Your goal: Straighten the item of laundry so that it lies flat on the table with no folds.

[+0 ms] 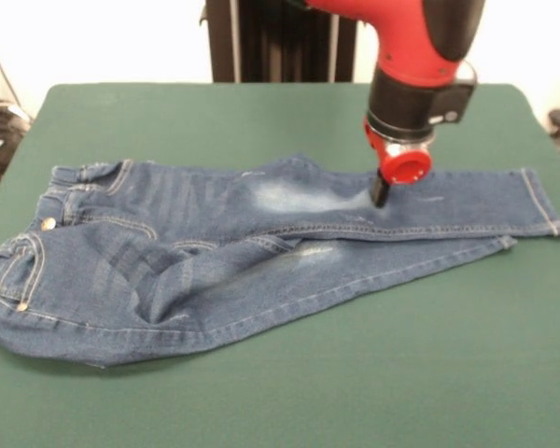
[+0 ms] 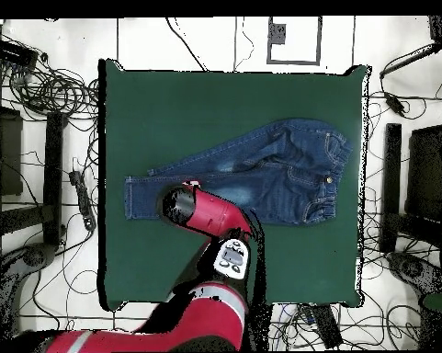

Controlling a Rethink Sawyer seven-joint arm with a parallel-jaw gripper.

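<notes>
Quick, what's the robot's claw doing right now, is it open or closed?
Gripper: down on the upper leg of the jeans; it is closed.

- The jeans point(image 1: 261, 252) are lying across the middle of the tabletop point(image 1: 261, 112), spanning most of its width and blocking low passes there.
- The arm point(image 2: 210, 216) is reaching over one leg, with the tool point(image 1: 381, 191) sitting at the denim.
- Bare green bands are running open along both long sides of the jeans.
</notes>
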